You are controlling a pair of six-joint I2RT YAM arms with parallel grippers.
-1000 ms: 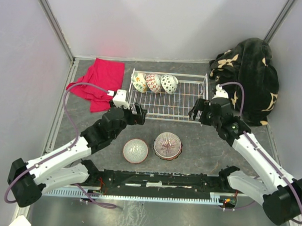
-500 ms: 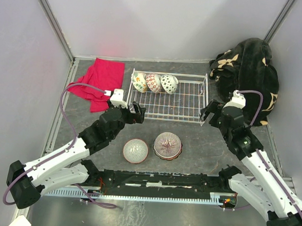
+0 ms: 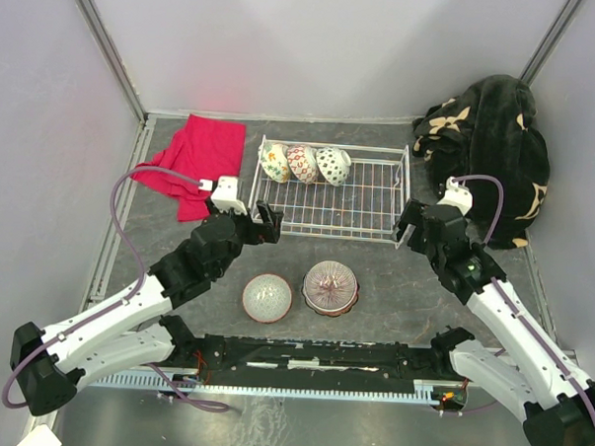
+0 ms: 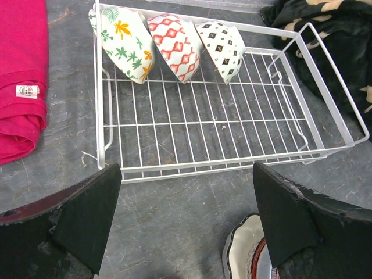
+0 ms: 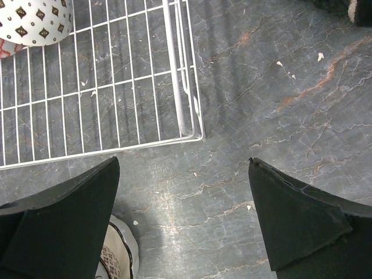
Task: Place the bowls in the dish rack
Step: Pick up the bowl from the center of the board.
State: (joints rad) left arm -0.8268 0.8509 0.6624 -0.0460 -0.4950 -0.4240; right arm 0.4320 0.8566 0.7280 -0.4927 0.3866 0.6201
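Left end effector (image 3: 267,222) and right end effector (image 3: 407,228) are both hanging released and empty at the near corners of the dish rack (image 3: 363,201). Three bowls (image 3: 302,164) are leaning along its far-left side. The speckled bowl (image 3: 268,297) and patterned bowl (image 3: 331,288) are waiting on the desk (image 3: 384,281), nearer. Probably ceramic: rigid, slick, chippable. Pinching across the rim looks safest.

Dish rack (image 3: 358,201) is sitting mid-counter (image 3: 394,277), toward the far edge. Three bowls (image 3: 302,164) are leaning in a row in its far-left corner. Loose bowl (image 3: 267,297) is resting before the rack, second loose bowl (image 3: 331,288) just right of it. Cloth (image 3: 196,164) is lying far-left, blanket (image 3: 488,152) far-right.
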